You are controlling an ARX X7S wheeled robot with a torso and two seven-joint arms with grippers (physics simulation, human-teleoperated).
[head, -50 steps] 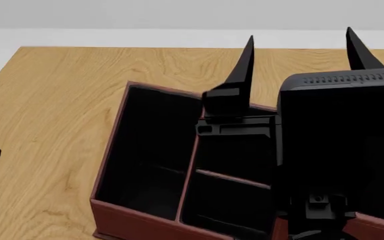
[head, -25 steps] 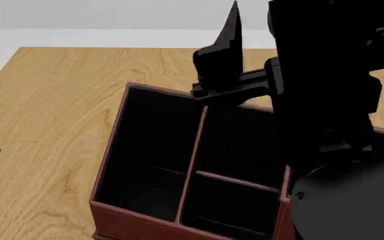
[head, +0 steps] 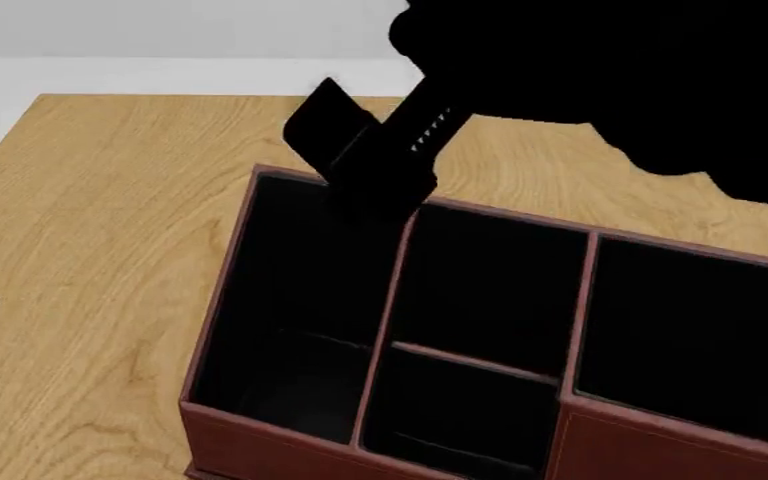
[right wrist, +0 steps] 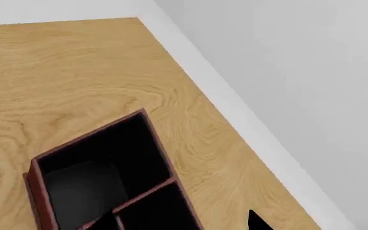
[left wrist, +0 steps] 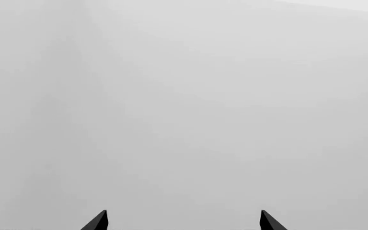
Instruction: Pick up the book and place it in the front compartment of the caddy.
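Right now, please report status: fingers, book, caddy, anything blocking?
Left fingers apart, empty, facing blank grey. Right arm above the dark red leather-look caddy; its fingers unclear. Book not visible. Compartments look dark; nothing seen blocking.

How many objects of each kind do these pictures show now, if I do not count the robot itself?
wooden table: 1
dark red caddy: 1
book: 0 in view
Total: 2
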